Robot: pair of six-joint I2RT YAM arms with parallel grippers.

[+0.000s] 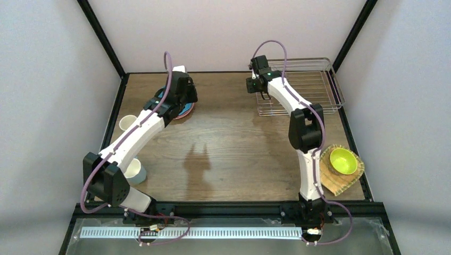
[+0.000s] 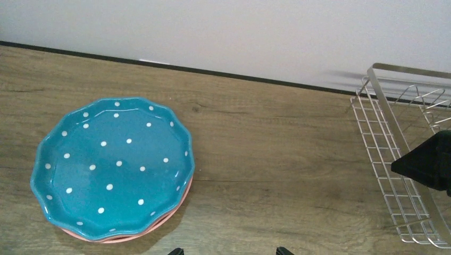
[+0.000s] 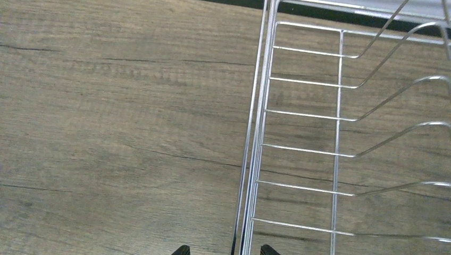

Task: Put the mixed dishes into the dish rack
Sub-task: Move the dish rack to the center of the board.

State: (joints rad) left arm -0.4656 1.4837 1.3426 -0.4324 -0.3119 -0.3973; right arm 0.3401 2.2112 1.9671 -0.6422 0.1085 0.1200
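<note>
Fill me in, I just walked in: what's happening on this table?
Two robot arms are loading dishes into a wire dish rack, which shows no dishes yet. The left gripper hovers open by a blue dotted plate stacked on a pink plate. The right gripper, open and empty, hangs over the rack's left rim. Two mugs on the left and a lime bowl on a woven cloth sit untouched.
</note>
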